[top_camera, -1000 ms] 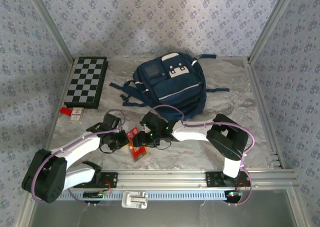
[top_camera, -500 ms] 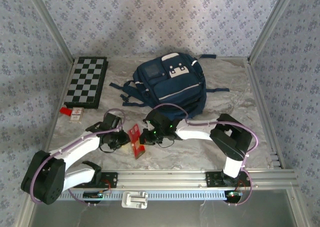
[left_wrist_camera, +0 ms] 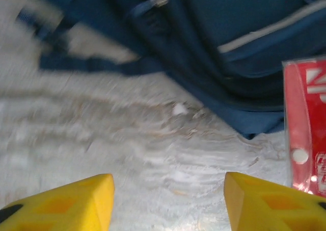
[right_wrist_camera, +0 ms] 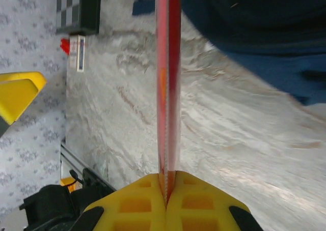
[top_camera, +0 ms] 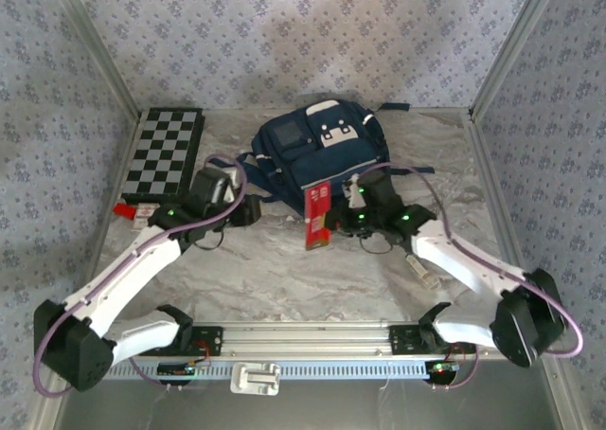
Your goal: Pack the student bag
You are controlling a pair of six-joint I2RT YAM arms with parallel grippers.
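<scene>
Soft even light; left wrist view motion-blurred, esp. student bag at top-left.

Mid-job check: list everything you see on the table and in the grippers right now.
student bag: one, navy blue with white patches, far middle of the table.
chessboard: one, black and white, far left, beside the bag.
small box: one, red and white, at the chessboard's near edge.
red packet: one, red, flat, held on edge at the bag's near side.
table: one, grey marbled top.
left gripper: one, yellow fingers, open and empty, by the bag's left straps.
right gripper: one, yellow fingers, shut on the red packet.
</scene>
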